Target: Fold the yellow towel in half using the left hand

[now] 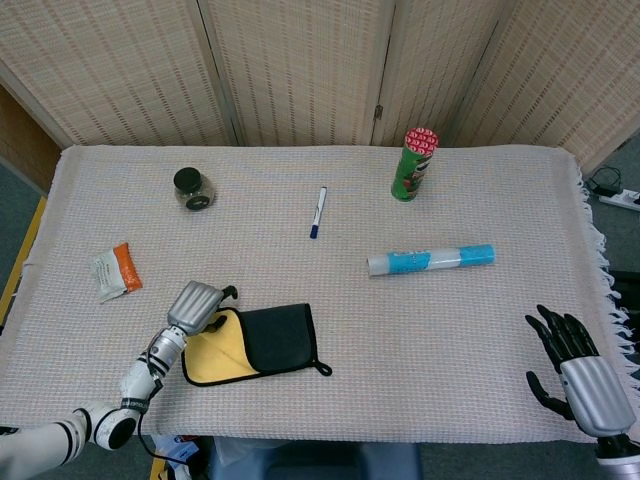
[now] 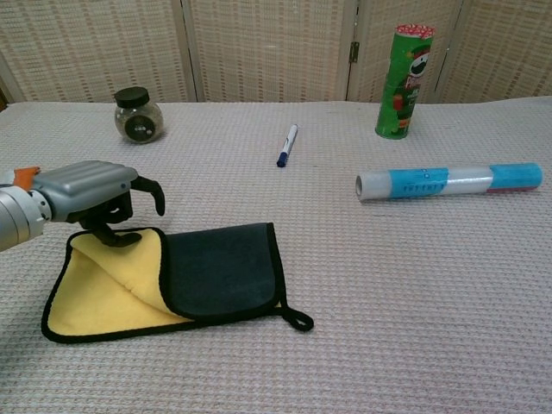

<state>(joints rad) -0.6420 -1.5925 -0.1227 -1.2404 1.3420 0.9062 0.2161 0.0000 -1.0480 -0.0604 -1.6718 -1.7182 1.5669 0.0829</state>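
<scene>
The yellow towel [image 1: 215, 355] [image 2: 108, 289] lies near the table's front left. Its dark grey half [image 1: 278, 338] [image 2: 220, 269] is folded over, and yellow shows on the left side. My left hand [image 1: 197, 304] [image 2: 90, 191] hovers at the towel's upper left corner with its fingers loosely curled. The thumb is just above the towel's edge, and nothing is held. My right hand [image 1: 578, 368] hovers far off at the front right edge of the table, fingers spread and empty. It appears only in the head view.
A green chip can [image 1: 413, 164] [image 2: 403, 82] stands at the back right. A blue and white roll [image 1: 430, 260] [image 2: 448, 182] lies right of centre. A pen [image 1: 317, 212] [image 2: 287, 145], a dark-lidded jar [image 1: 192, 189] [image 2: 138, 114] and an orange packet [image 1: 115, 272] lie further back and left.
</scene>
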